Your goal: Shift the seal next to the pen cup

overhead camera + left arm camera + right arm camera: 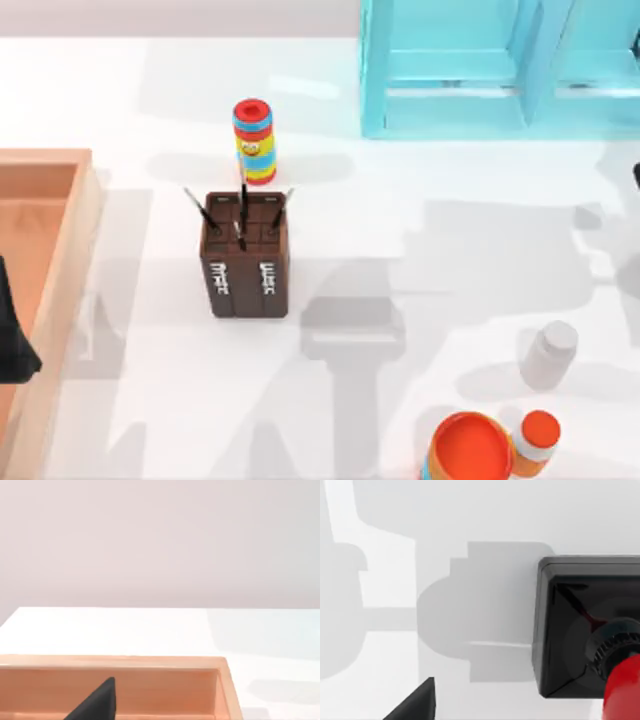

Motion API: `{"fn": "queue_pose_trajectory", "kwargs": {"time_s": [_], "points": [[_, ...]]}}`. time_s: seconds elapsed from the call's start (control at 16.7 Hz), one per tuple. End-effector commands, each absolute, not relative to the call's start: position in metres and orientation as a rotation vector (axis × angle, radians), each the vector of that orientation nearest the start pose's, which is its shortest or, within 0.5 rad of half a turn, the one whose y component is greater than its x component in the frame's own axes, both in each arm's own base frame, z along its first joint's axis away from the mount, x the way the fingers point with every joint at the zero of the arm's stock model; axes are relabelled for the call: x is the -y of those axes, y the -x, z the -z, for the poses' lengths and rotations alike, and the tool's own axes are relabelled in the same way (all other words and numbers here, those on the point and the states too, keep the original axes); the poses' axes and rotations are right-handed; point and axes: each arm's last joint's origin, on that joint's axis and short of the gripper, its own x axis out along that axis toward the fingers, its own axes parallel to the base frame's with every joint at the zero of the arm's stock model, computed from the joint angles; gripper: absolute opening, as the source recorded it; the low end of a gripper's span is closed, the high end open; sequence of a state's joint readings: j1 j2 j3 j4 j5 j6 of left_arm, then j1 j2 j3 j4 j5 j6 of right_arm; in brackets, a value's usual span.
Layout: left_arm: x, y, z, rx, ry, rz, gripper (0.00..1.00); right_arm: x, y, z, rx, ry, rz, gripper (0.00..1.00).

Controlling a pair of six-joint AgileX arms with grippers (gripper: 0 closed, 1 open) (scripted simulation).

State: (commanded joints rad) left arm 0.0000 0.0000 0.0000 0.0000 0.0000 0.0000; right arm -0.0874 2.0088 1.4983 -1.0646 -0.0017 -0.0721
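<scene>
the seal (587,630) is sitting under the right wrist camera, off from the pen cup (247,262), finger state untellable, so the approach seems underway, needing a grasp next.

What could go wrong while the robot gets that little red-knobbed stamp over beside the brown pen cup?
The pen cup has thin pens leaning outward, and the rainbow cylinder stands close behind it; the seal, near the right gripper, might clip either on arrival. The left gripper is parked over the wooden tray.
</scene>
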Motion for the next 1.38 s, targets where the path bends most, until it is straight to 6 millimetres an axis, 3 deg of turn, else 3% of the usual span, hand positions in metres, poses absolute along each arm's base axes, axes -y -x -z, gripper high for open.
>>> {"fn": "queue_pose_trajectory", "kwargs": {"time_s": [0.18,0.48,1.26,1.38], "points": [[0.001,-0.106,-0.16,0.0,0.0,0.0,1.0,0.044,-0.377,-0.153,-1.572,-0.004,0.004,1.0],[0.001,-0.106,-0.16,0.0,0.0,0.0,1.0,0.047,-0.377,-0.15,-1.571,-0.008,0.008,1.0],[0.001,-0.106,-0.16,0.0,0.0,0.0,1.0,0.047,-0.377,-0.15,-1.571,-0.008,0.008,0.02],[0.001,-0.106,-0.16,0.0,0.0,0.0,1.0,0.047,-0.377,-0.15,-1.571,-0.008,0.008,0.0]]}}
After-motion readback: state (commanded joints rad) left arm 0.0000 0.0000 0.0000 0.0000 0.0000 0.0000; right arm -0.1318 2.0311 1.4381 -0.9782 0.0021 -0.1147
